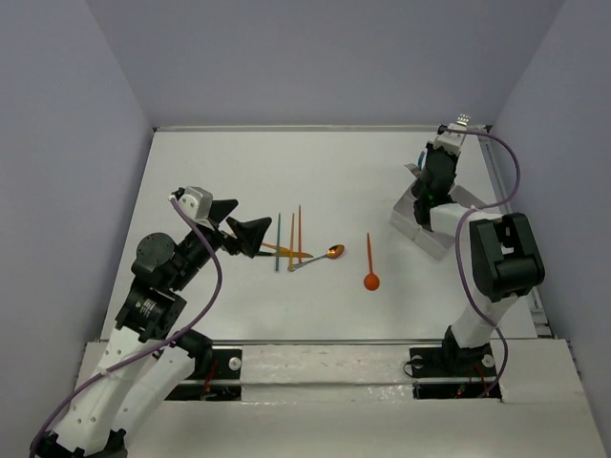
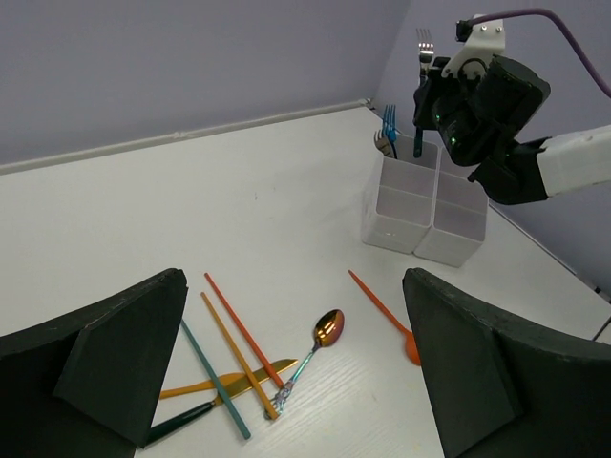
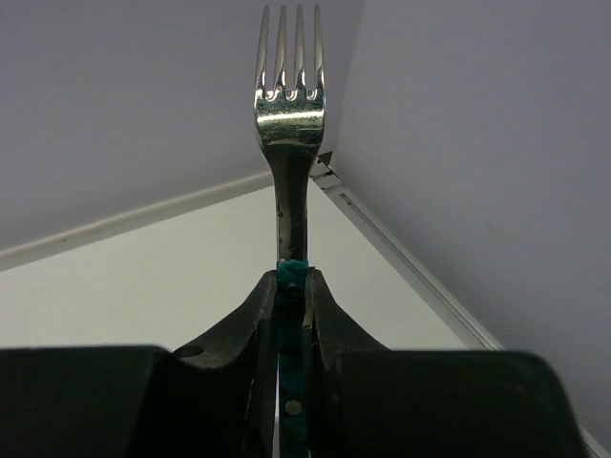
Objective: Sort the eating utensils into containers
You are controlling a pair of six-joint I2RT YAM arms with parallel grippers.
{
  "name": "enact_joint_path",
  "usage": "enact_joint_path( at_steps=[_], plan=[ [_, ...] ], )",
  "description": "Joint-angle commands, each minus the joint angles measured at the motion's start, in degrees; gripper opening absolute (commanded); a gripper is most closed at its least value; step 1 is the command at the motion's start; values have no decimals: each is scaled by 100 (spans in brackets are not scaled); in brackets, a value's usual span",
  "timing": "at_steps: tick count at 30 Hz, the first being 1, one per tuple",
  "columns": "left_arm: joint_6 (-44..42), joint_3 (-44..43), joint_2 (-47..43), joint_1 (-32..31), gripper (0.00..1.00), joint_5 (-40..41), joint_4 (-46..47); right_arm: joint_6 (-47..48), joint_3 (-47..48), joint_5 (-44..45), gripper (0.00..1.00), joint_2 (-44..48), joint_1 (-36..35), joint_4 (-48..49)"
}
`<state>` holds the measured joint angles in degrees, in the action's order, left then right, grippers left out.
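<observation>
The left pincer (image 1: 243, 232) hangs low with its jaws spread wide and nothing between them, at 9 o'clock of the loose utensils on the white tabletop (image 1: 220, 162). Nearest it lie the thin orange and green sticks (image 2: 239, 334), crossed over a flat golden piece with a dark handle (image 2: 250, 374). A coppery metal spoon (image 2: 327, 327) touches this heap with its handle end, its shiny bowl pointing to 2 o'clock. Apart from it, at 3 o'clock, an orange plastic spoon (image 1: 370, 267) lies with its bowl toward 6 o'clock.

Farther toward 2 o'clock stands the white plastic box of four square compartments (image 2: 420, 205). A blue fork (image 2: 389, 119) stands tines-up in a far compartment. Over the box, the right pincer (image 3: 291, 286) is pressed together on a teal-handled fork (image 3: 288, 114) with bright silver tines. It grips just below the neck and holds the fork upright, tines at 12 o'clock. From the left wrist, the handle's lower end reaches the rim of a far compartment.

The fork looks stiff, light and smooth, so it would likely slide straight down once the grip eases. The sticks lie flat and tangled. A free end away from the crossing seems the best hold.
</observation>
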<state>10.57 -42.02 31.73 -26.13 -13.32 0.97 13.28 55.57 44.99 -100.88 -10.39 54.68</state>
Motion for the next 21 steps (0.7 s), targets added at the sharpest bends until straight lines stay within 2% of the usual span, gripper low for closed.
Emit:
enact_joint_path(
  at_steps=[1,10,11,12,15,17,19,21],
  plan=[
    [-20,-17,18,73,99,-100,254,-273,-274,123,0,25,46,632],
    [-11,-8,36,126,99,-136,272,-185,-749,89,1,103,46,1124],
    [-11,-8,35,178,99,-136,272,-159,-758,71,4,121,-6,1124],
    [-2,-8,35,178,99,-144,281,-133,-776,62,13,173,-59,1150],
    [7,-8,18,178,99,-162,281,-167,-802,-69,30,358,-120,889],
    [7,-8,0,178,99,-162,289,-281,-776,-201,37,507,-121,546],
    [7,1,0,178,99,-162,281,-562,-566,-289,41,665,-121,-294],
    [7,-8,-8,178,99,-162,281,-878,-425,-403,47,920,-121,-728]
  ],
)
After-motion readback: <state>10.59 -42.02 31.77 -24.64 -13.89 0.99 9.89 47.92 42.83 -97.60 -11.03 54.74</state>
